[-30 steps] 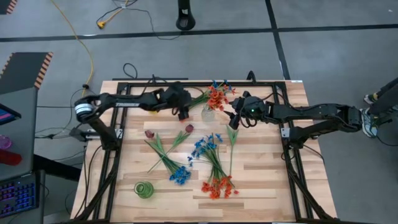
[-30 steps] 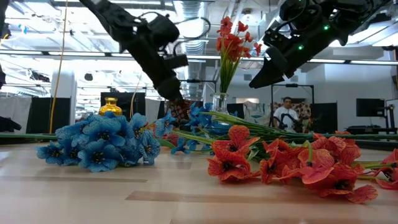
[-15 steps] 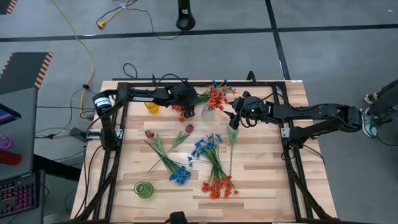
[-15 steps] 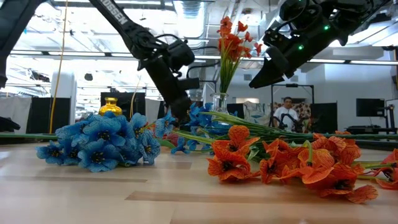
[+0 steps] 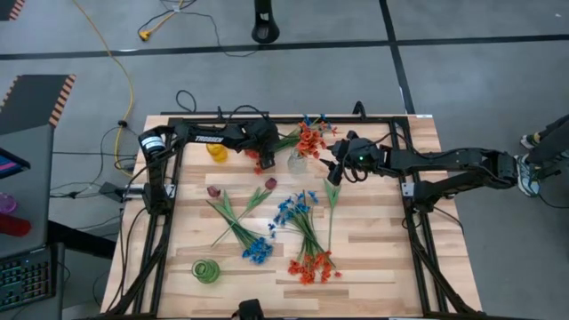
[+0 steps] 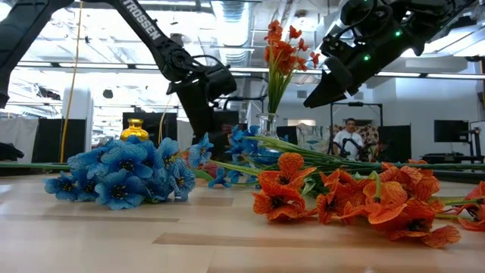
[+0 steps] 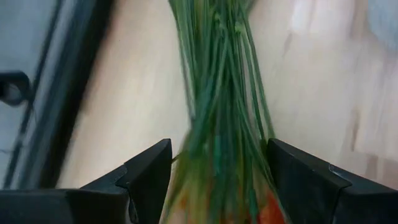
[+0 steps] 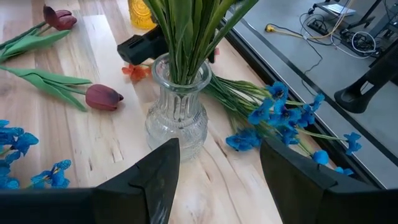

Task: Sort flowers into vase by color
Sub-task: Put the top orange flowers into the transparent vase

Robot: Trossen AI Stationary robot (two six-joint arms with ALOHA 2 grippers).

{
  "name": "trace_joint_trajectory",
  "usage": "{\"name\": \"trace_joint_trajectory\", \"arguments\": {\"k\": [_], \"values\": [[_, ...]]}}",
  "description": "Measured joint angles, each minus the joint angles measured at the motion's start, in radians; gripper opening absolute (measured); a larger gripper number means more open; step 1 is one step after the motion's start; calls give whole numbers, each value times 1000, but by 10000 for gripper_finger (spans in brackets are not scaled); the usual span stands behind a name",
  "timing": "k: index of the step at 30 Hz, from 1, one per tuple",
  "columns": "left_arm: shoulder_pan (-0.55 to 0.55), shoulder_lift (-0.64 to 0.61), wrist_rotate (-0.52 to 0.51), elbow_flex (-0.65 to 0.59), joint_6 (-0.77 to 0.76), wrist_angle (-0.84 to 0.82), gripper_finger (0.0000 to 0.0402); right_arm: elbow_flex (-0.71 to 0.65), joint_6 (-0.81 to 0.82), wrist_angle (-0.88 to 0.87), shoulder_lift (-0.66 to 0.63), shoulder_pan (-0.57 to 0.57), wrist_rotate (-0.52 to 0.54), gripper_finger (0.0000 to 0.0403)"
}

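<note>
Much of the left gripper [image 5: 263,161] is hidden in the low view behind blue flowers [image 6: 125,173]; its wrist view shows spread fingers [image 7: 146,174] flanking a blurred bundle of green stems [image 7: 219,112], contact unclear. Right gripper [image 5: 332,174] hovers just beside the glass vase [image 8: 176,115] holding orange-red flowers [image 5: 308,139], jaws apart and empty. Other sprigs lie across the table [image 5: 382,258].

The green stems [image 7: 221,106] between the left wrist's jaws are blurred, their blooms cut off.
</note>
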Motion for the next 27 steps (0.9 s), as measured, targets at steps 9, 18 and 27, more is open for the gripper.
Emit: {"name": "trace_joint_trajectory", "arguments": {"k": [9,18,27], "values": [[-4,6,4,1,0,-4,201,0,0,1,0,2,0,250],[-4,4,-5,1,0,-16,110,0,0,1,0,2,0,250],[-10,3,-7,1,-5,-25,72,0,0,1,0,2,0,250]]}}
